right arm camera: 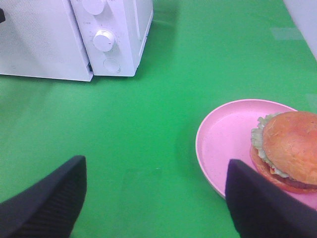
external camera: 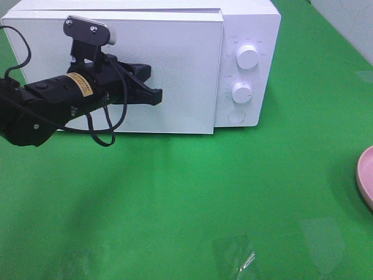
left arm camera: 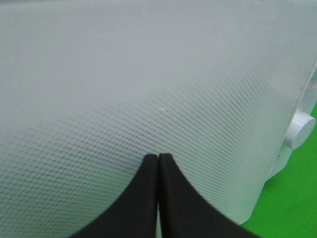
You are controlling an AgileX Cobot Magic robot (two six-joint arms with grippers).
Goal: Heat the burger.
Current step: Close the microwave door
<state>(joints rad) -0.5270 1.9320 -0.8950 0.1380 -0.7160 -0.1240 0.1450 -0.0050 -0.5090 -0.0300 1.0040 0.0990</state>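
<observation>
The burger (right arm camera: 292, 148) lies on the pink plate (right arm camera: 225, 139) on the green table (external camera: 192, 198), at about two o'clock from the right gripper (right arm camera: 156, 208), whose jaws stand wide apart and hold nothing. The left gripper (left arm camera: 158, 163) (its two fingers pressed together) touches the slightly open door of the microwave (external camera: 175, 76). I count one burger, one plate, one microwave with two knobs (external camera: 247, 57).
</observation>
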